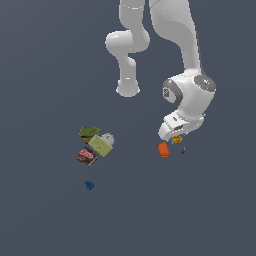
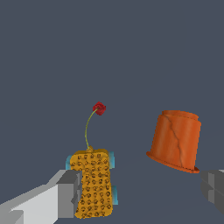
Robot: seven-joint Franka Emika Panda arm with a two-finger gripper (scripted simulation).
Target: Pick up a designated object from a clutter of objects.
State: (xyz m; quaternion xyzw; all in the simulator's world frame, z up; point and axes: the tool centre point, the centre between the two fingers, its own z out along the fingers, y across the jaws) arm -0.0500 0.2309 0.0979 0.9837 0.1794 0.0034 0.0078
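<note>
The designated object (image 2: pixel 92 183), a yellow-orange box with cyan ends and dark marks, lies between my gripper's (image 2: pixel 140 192) fingers, close against one grey finger (image 2: pixel 65 194). The other finger (image 2: pixel 214 186) stands far off, so the gripper is open. In the exterior view the object (image 1: pixel 176 140) peeks out just under the white hand, and my gripper (image 1: pixel 173 138) is mostly hidden there. The orange cylinder (image 2: pixel 175 139) stands tilted beside the box, near the far finger. A tiny red blob (image 2: pixel 99 108) on a thin green stem rises beyond the box.
The orange cylinder (image 1: pixel 163 149) and red blob (image 1: pixel 183 151) flank the hand. Toward the exterior view's left sit an olive-green lump (image 1: pixel 89 132), a light green block (image 1: pixel 100 145), a grey-white round piece (image 1: pixel 108 138), a dark red-labelled packet (image 1: pixel 87 156) and a blue bit (image 1: pixel 89 185).
</note>
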